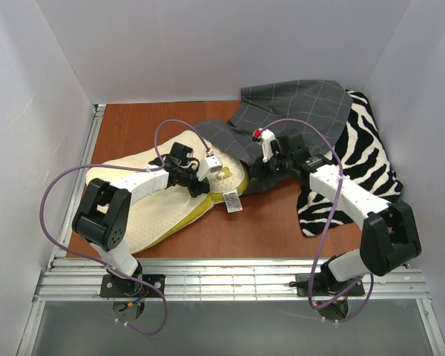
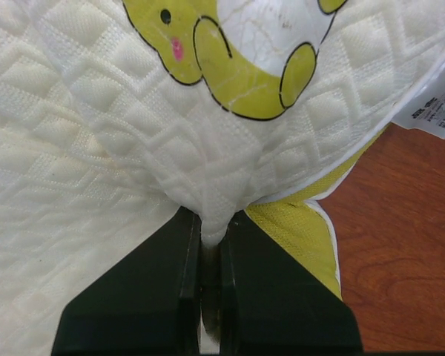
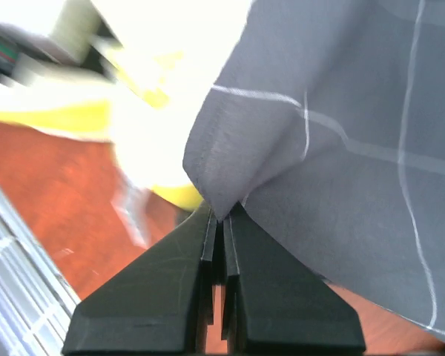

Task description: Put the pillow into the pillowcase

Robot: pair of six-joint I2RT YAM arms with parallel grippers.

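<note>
We judge the pillow point(image 1: 150, 213) light and springy, its quilted cover soft enough to bunch, so a pinch of cover alone may stretch or slip where a hold on the foam edge would carry better; it lies flat on the left half of the tabletop point(image 1: 133, 126), its right end with the logo point(image 2: 237, 44) and tag point(image 1: 233, 200) just beside the pillowcase point(image 1: 297, 104); the left gripper point(image 2: 211, 225) is pressed together on a small fold of that cover near the logo; the pillowcase looks limp and light, likely to sag shut unless its hem is held up, and the right gripper point(image 3: 221, 213) pinches that hem at the near corner; the case lies rumpled toward the far right, partly over zebra cloth point(image 1: 363, 163); as a container it appears to hold nothing yet, though we cannot tell whether the pillow's tip has passed under the hem.
</note>
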